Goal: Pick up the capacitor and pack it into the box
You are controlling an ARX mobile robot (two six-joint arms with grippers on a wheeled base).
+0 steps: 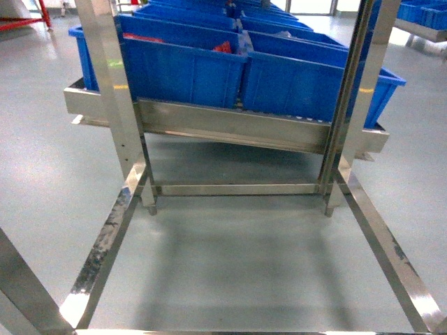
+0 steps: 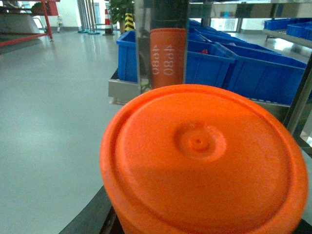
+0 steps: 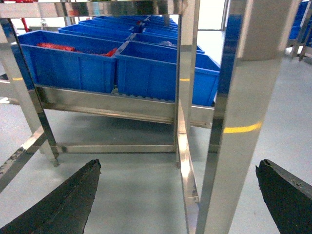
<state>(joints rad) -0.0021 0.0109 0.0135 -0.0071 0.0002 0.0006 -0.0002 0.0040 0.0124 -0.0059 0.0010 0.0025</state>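
Close against the left wrist camera sits a large orange capacitor point(image 2: 204, 161), its moulded end cap filling the view; a steel upright point(image 2: 161, 44) behind it mirrors the printed side. The left gripper's jaws are partly visible at either side, holding it. The right gripper point(image 3: 178, 195) stands wide open and empty before the steel rack point(image 3: 112, 105) of blue bins point(image 3: 73, 68). The box appears in no view. Judgement: locate the box first, then carry the capacitor level, clear of the rack posts.

orange capacitor point(image 2: 202, 161), blue bins point(image 1: 188, 66), shiny silver rack point(image 1: 230, 129).
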